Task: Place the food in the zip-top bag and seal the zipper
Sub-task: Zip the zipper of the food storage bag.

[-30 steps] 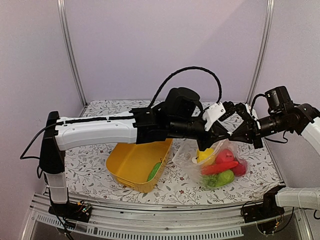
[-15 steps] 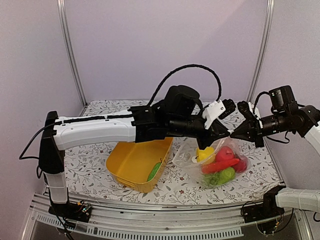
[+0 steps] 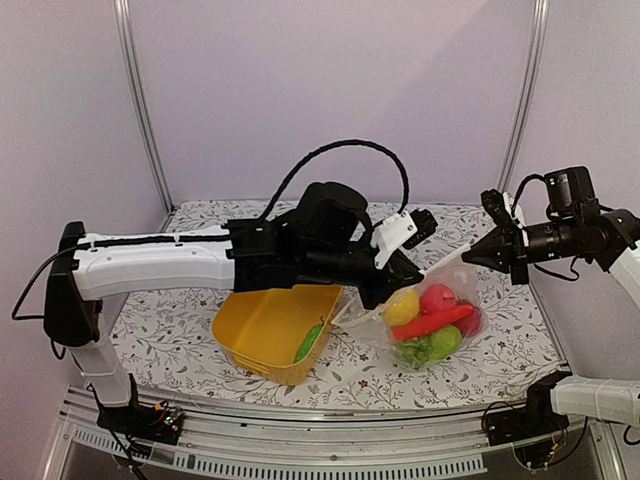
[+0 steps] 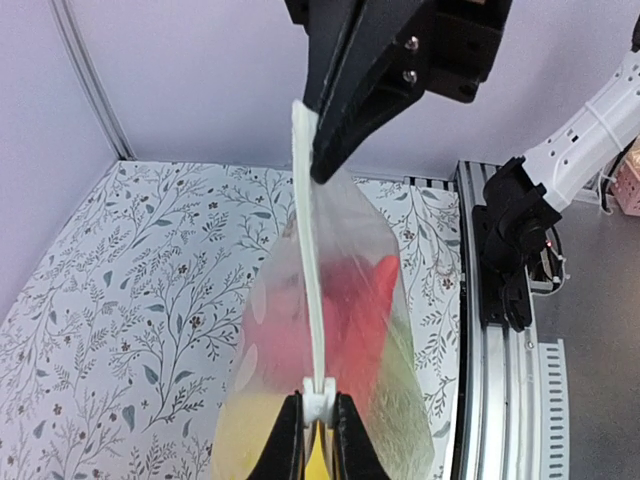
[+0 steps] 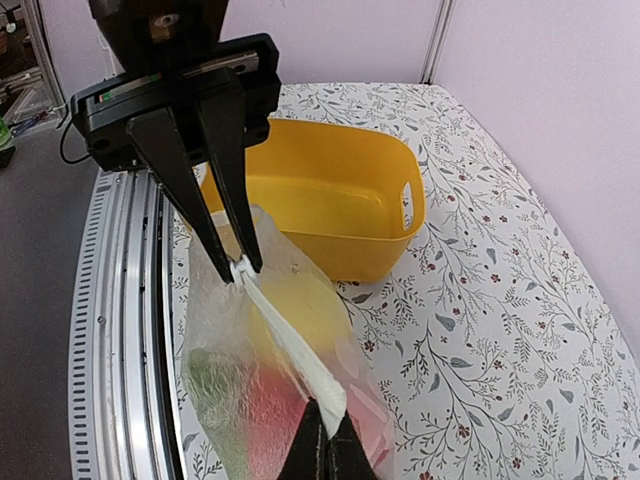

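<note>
The zip-top bag (image 3: 452, 290) hangs above the table, stretched between my two grippers. Inside it shows the food: a yellow fruit (image 3: 402, 307), a red fruit (image 3: 437, 297), a red chili (image 3: 435, 322) and greens (image 3: 425, 348). My left gripper (image 4: 318, 402) is shut on the small white slider partway along the zipper (image 4: 312, 300). My right gripper (image 5: 328, 418) is shut on the zipper's (image 5: 290, 345) right end. In the top view the left gripper (image 3: 380, 295) is midway along the bag's mouth and the right gripper (image 3: 468, 257) at its upper right corner.
The yellow basket (image 3: 262, 322) stands left of the bag, under the left arm, with one green food piece (image 3: 308, 342) in it. A metal rail (image 3: 300, 440) runs along the table's near edge. Frame posts (image 3: 524, 95) stand at the back corners.
My left gripper has drawn back to the left and lower along the zipper, away from the right gripper. The right gripper has risen slightly, and the bag's mouth now stretches between them.
</note>
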